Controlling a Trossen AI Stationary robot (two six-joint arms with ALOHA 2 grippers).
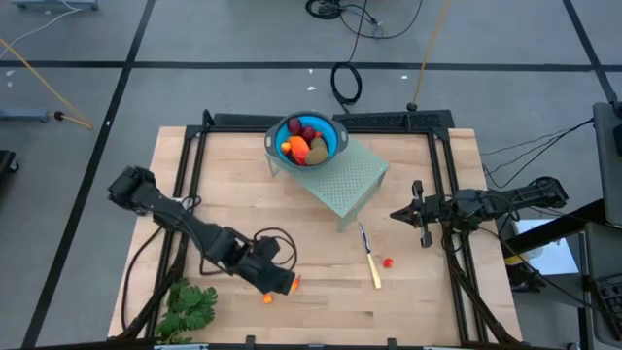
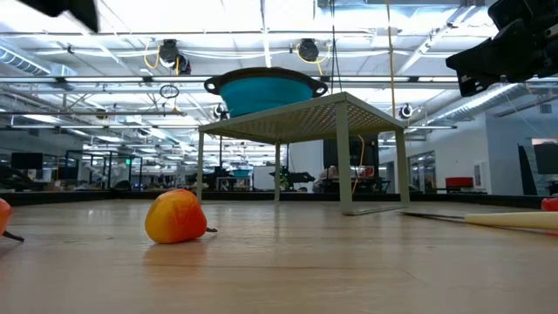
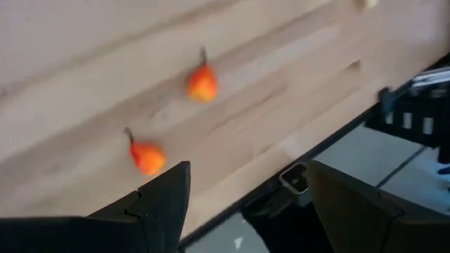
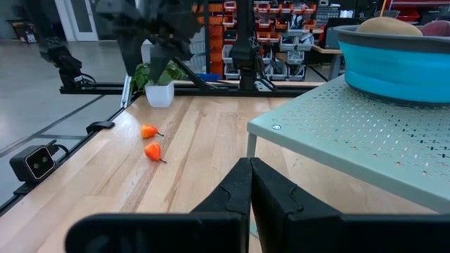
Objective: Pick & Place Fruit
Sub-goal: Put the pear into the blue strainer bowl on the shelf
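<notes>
Two tiny orange-red bits (image 3: 202,83) (image 3: 146,156) lie on the wood near the table's near edge; they also show in the high view (image 1: 267,297) (image 1: 293,282). My left gripper (image 3: 246,193) hangs open above them, touching neither, and is seen from overhead (image 1: 277,279). A blue bowl (image 1: 309,139) holding dark red balls, an olive-brown oval and an orange-red piece stands on a pale green perforated stand (image 1: 352,180). Another small red bit (image 1: 388,262) lies beside the knife. My right gripper (image 4: 249,184) waits shut at the table's right side (image 1: 408,214).
A yellow-handled knife (image 1: 371,261) lies right of centre. A leafy green bunch (image 1: 190,307) sits at the near left corner. Dark rails (image 1: 321,121) frame the table's edges, and a cable loops behind my left wrist. Bare wood lies between the stand and the near edge.
</notes>
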